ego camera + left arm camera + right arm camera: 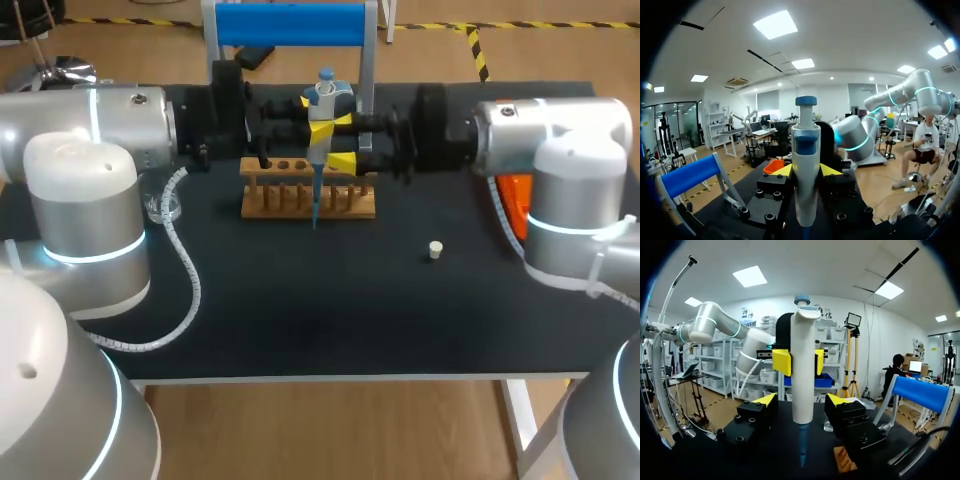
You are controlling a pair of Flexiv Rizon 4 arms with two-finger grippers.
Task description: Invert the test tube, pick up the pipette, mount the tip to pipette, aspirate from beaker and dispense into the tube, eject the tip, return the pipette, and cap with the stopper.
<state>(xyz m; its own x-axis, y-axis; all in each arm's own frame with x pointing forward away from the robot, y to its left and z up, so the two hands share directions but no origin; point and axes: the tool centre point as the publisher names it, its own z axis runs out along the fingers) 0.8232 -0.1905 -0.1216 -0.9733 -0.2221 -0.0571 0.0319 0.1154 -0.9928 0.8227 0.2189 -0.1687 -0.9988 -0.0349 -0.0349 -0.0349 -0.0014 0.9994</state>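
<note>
One pipette (322, 125), held straight up over the wooden rack (308, 200) near the back middle of the table (300, 310). Pale grey-white body, round blue button on top, blue band just under it. One thin blue tip (314, 208) on its bottom end, pointing down in front of the rack; touching the rack or not, cannot tell. Pinched high on the body by the left fingers (782, 171), one yellow pad pressed on each side. Lower down, the right fingers (765, 400) spread wide, one on each side of the body, with small gaps and no touch. One small cream stopper (435, 250) lying alone on the dark table, to the right of the rack and well apart from it. One clear beaker (163, 207) by the left arm. One orange box (514, 198) partly hidden behind the right arm.
</note>
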